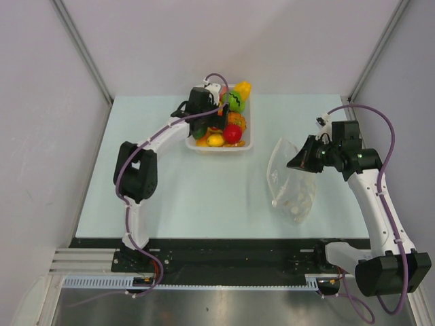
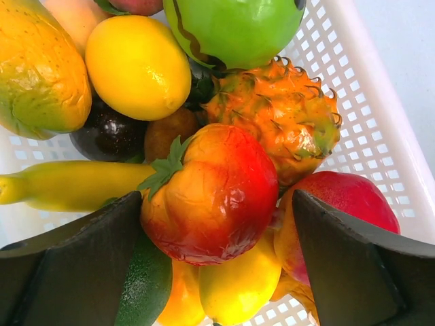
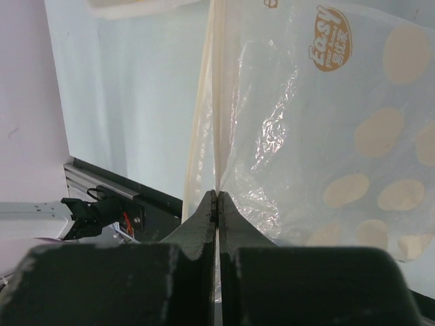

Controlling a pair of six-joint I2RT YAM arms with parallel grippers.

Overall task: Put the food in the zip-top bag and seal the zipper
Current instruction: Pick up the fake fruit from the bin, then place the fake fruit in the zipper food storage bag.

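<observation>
The food lies piled in a white slotted basket [image 1: 245, 145]. My left gripper [image 1: 216, 128] is open and reaches down into the pile. In the left wrist view its fingers [image 2: 102, 258] straddle a red-orange peach-like fruit [image 2: 211, 193], with a gap on the right side. A yellow lemon [image 2: 136, 68], a green watermelon [image 2: 238, 27] and a spiky orange fruit [image 2: 279, 119] lie around it. The zip-top bag [image 1: 292, 185] stands at the right, held up. My right gripper [image 1: 293, 163] is shut on its mouth edge [image 3: 217, 193], where the pale zipper strip [image 3: 207, 122] runs upward.
The basket's slotted wall [image 2: 380, 136] rises close on the right of my left gripper. A dark avocado [image 2: 146, 285] and a yellow banana [image 2: 75, 183] sit by the left finger. The bag carries tan oval prints [image 3: 353, 190]. Side walls close in the table.
</observation>
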